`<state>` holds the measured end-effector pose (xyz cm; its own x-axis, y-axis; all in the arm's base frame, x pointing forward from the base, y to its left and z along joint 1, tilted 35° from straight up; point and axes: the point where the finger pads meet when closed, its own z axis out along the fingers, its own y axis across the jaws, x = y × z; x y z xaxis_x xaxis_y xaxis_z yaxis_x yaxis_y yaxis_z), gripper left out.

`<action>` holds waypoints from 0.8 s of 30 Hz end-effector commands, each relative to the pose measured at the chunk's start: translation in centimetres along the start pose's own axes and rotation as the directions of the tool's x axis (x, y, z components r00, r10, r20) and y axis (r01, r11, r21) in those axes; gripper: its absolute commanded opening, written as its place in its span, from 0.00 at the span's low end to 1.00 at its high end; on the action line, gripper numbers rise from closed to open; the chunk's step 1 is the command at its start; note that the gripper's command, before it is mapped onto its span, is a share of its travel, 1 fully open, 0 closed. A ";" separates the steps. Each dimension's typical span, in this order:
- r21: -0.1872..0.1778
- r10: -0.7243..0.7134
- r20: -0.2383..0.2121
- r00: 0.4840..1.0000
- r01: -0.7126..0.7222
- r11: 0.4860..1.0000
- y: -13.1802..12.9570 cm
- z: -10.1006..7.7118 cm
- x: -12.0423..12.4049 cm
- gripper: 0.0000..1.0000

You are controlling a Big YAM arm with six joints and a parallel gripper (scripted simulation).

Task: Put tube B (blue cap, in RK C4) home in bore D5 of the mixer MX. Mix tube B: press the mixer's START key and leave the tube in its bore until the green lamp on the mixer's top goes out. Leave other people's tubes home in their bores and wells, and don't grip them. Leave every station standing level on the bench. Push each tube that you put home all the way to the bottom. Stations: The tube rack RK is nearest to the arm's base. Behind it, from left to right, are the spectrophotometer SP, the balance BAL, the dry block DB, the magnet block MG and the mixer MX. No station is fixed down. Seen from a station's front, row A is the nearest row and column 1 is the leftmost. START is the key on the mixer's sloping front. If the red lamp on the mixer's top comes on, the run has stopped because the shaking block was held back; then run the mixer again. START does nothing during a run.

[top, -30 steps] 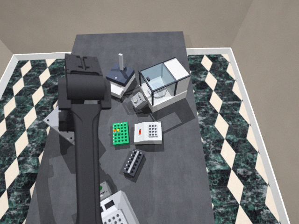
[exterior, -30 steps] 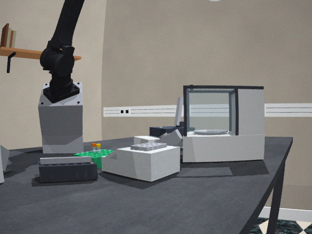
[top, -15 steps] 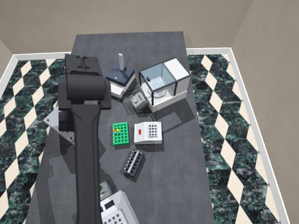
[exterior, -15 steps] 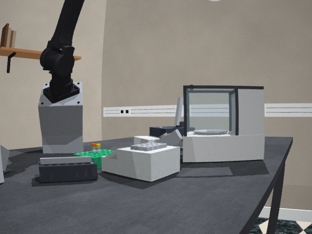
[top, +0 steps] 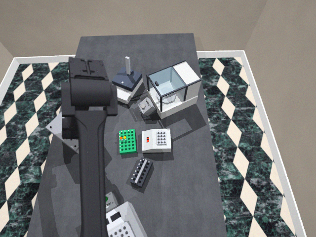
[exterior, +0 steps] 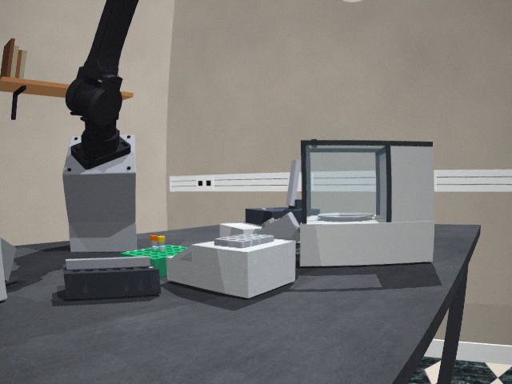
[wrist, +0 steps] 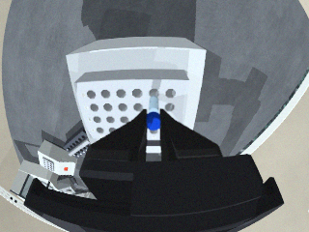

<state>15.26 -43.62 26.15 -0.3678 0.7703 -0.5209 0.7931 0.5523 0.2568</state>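
In the wrist view my gripper is shut on tube B, a clear tube with a blue cap. It holds the tube upright above the white mixer MX. The tube's lower end points at a bore in the far rows of the grey bore block, near its right side; I cannot tell if the tip is inside. In the top view the mixer lies at the bottom edge, with a green round key beside it. The arm hides the gripper and the tube there.
The green rack RK holds an orange-capped and a yellow-capped tube. The white dry block, the dark magnet block, the glass-walled balance and the spectrophotometer stand around. A small grey box lies tilted.
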 end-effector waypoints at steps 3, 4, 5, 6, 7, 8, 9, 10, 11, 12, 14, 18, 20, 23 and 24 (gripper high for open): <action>0.011 0.006 0.030 1.000 -0.006 1.000 -0.6 -0.8 -2.2 0.09; 0.011 0.006 0.030 1.000 -0.006 1.000 -0.6 -0.8 -2.2 0.09; 0.010 0.006 0.030 1.000 -0.006 1.000 -0.6 -0.8 -2.2 0.09; 0.010 0.006 0.029 1.000 -0.006 1.000 -0.5 -0.8 -2.2 0.09; 0.010 0.006 0.029 1.000 -0.006 1.000 -0.5 -0.8 -2.2 0.09; 0.010 0.006 0.029 1.000 -0.006 1.000 -0.5 -0.8 -2.2 0.09; 0.010 0.006 0.029 1.000 -0.007 1.000 -0.5 -0.8 -2.2 0.09; 0.010 0.006 0.028 1.000 -0.006 1.000 -0.5 -0.7 -2.3 0.09; 0.010 0.006 0.028 1.000 -0.006 1.000 -0.5 -0.7 -2.3 0.09; 0.010 0.006 0.028 1.000 -0.006 1.000 -0.5 -0.7 -2.3 0.09; 0.009 0.006 0.028 1.000 -0.006 1.000 -0.4 -0.7 -2.3 0.09; 0.008 0.005 0.027 1.000 -0.005 1.000 -0.4 -0.7 -2.3 0.09; 0.008 0.004 0.026 1.000 -0.005 1.000 -0.3 -0.7 -2.3 0.09; 0.007 0.004 0.025 1.000 -0.004 1.000 -0.2 -0.7 -2.3 0.09; 0.007 0.003 0.025 1.000 -0.003 1.000 -0.2 -0.7 -2.3 0.09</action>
<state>15.27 -43.65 26.04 -0.3679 0.7716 -0.5189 0.7932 0.5516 0.2579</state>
